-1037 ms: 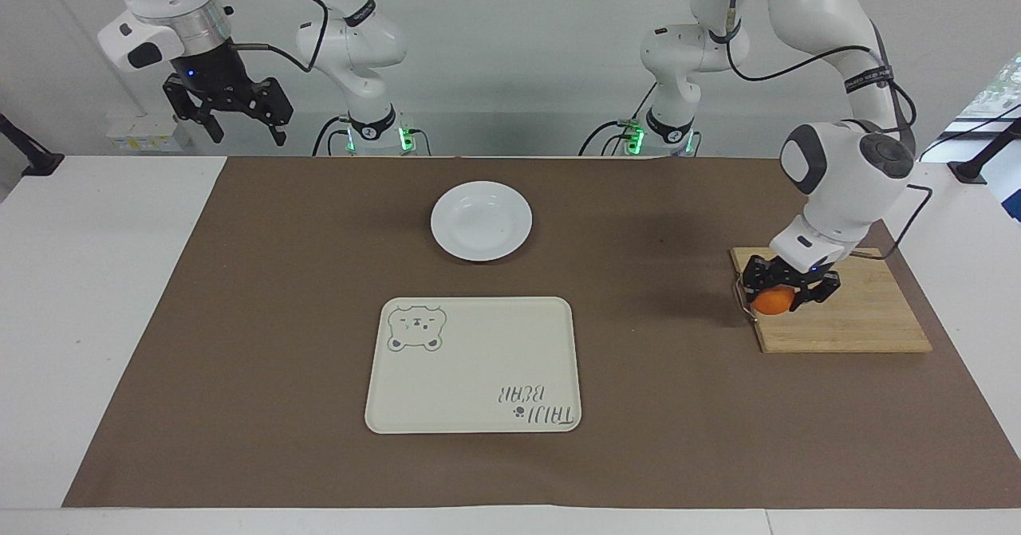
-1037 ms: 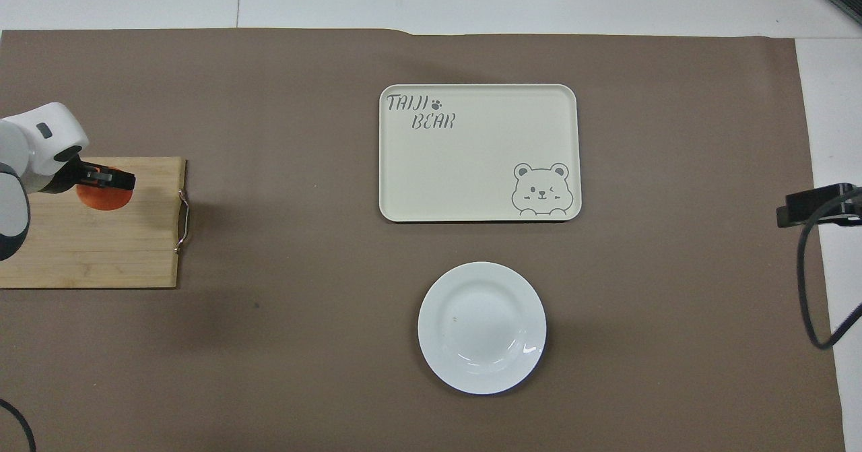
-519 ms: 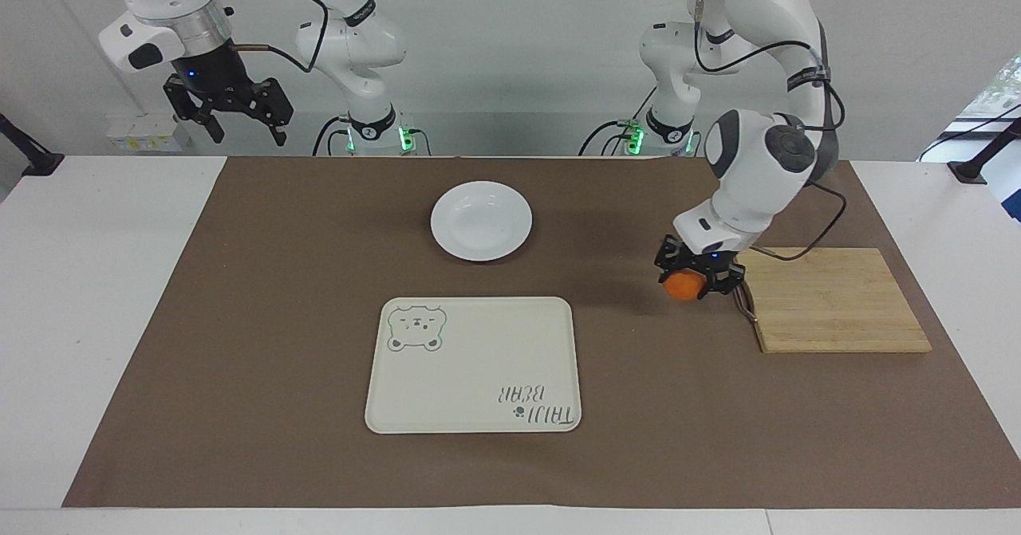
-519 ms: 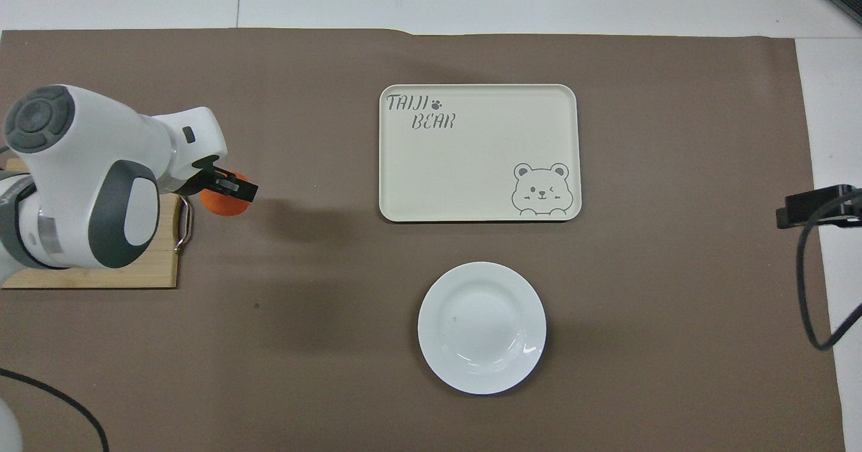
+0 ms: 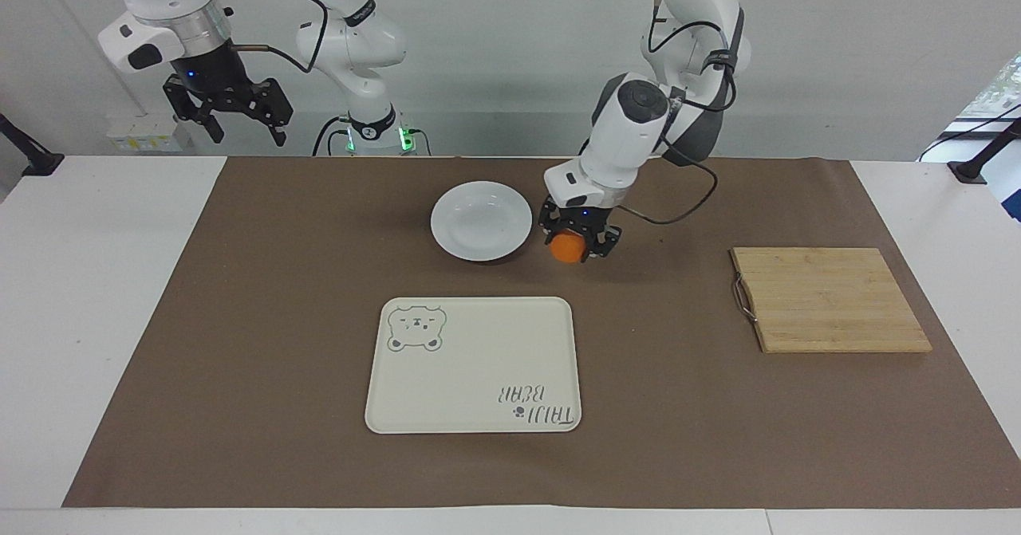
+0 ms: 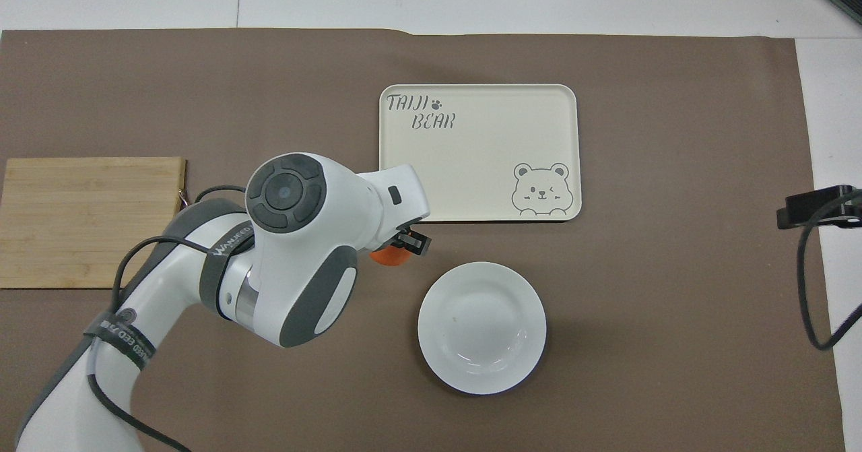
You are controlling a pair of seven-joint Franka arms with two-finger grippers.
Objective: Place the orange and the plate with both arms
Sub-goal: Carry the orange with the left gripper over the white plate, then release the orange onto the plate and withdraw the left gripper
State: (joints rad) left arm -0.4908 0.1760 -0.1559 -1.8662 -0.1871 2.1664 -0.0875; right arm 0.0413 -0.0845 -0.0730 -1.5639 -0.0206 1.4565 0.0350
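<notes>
Two views: facing, we see the left gripper [image 5: 580, 246] clamped on the round orange [image 5: 567, 249], beside the glossy white plate [image 5: 481, 221]; overhead mostly hides it. Right gripper [image 5: 231, 116] waits, fingers apart.

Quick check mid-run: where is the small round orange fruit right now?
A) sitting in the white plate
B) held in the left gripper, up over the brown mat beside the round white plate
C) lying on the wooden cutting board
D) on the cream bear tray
B: the left gripper is shut on the small round orange fruit, above the brown mat beside the round white plate, not in it.
</notes>
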